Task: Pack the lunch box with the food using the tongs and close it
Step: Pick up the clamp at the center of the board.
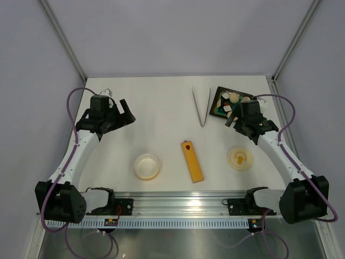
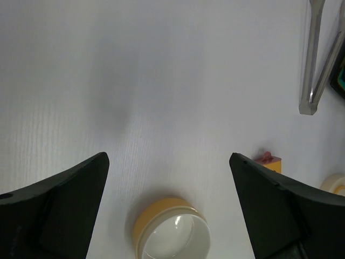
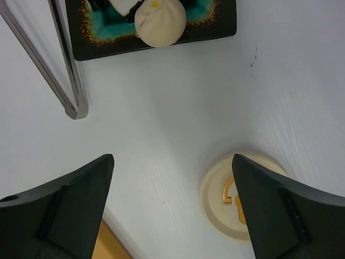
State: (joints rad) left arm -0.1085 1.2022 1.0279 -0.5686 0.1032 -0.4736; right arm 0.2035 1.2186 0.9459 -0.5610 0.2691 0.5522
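Plainly, the cream lunch box (image 2: 171, 229) lies low between the 2 wide, empty fingers of the left gripper (image 2: 168, 157). Its lid (image 3: 221, 197) sits under the right gripper (image 3: 172, 157), equally spread and empty. Ahead of that gripper lie the tongs (image 3: 64, 81) and the food (image 3: 160, 21) on a black tray (image 3: 215, 29); an orange bar (image 1: 192, 161) lies to its left.

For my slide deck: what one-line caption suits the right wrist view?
Open right gripper over the table, lid close by, tongs and tray of food beyond.
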